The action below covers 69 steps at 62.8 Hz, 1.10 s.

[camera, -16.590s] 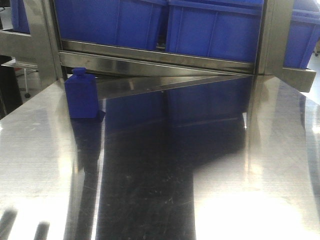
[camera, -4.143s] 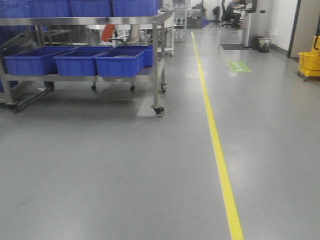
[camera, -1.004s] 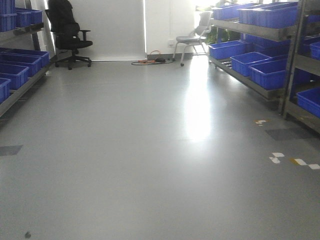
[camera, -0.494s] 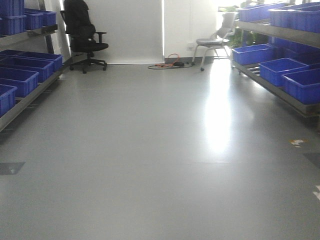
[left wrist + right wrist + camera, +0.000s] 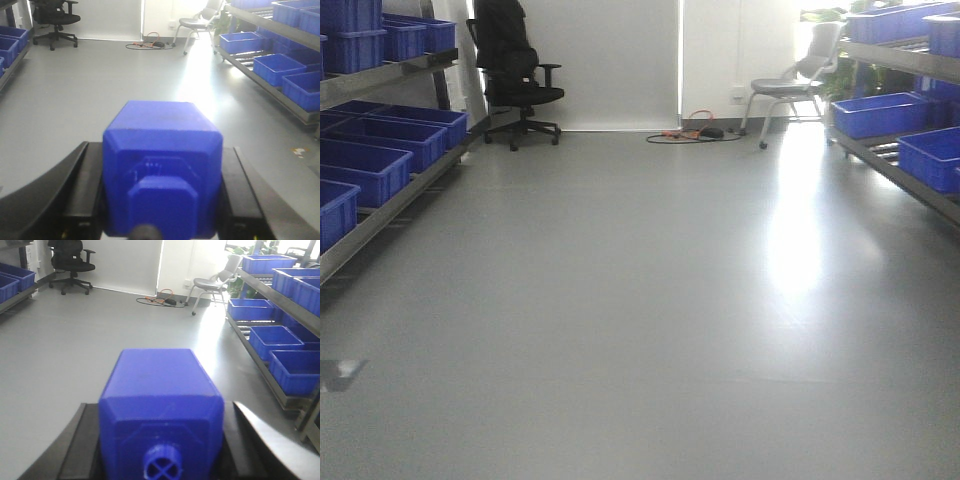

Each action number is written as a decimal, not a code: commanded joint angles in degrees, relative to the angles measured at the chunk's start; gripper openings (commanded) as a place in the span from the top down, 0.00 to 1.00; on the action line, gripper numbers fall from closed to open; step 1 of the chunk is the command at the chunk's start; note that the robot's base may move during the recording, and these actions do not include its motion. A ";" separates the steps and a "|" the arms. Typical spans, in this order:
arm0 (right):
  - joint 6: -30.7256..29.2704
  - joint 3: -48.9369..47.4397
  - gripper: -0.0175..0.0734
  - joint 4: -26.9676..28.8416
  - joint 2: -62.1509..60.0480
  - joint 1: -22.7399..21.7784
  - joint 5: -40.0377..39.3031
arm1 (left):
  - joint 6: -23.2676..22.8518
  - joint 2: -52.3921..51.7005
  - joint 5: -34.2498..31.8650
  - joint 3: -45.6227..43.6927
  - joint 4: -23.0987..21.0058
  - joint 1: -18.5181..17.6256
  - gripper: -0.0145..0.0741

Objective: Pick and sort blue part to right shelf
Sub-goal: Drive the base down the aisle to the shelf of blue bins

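My left gripper (image 5: pixel 161 200) is shut on a blue part (image 5: pixel 162 150), a boxy block with a square neck facing the camera, held between both black fingers (image 5: pixel 82 192). My right gripper (image 5: pixel 159 440) is shut on a second blue part (image 5: pixel 160 395), a boxy block with a round cross-shaped cap. Both are carried above the grey floor. The right shelf (image 5: pixel 910 170) with blue bins stands at the right edge of the front view and shows in the right wrist view (image 5: pixel 280 385) too. Neither gripper shows in the front view.
A left shelf (image 5: pixel 380 215) holds several blue bins (image 5: pixel 365 165). A black office chair (image 5: pixel 520 85) and a grey chair (image 5: pixel 790 85) stand at the far wall, with cables (image 5: pixel 695 132) on the floor. Open grey floor (image 5: pixel 640 300) lies ahead.
The view has swung left: the black chair and the left shelf moved further into the frame and the right shelf slid towards the right edge. The table seen earlier is out of view.
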 commanded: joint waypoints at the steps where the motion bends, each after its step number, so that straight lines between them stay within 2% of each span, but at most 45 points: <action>1: -0.26 -1.82 0.43 -0.61 0.02 -0.35 -5.07 | 0.04 0.44 -4.78 -1.73 -0.29 -0.02 0.52; 69: -0.26 -1.82 0.43 -0.61 0.02 -0.35 -5.02 | 0.04 0.44 -4.78 -1.73 -0.29 -0.02 0.52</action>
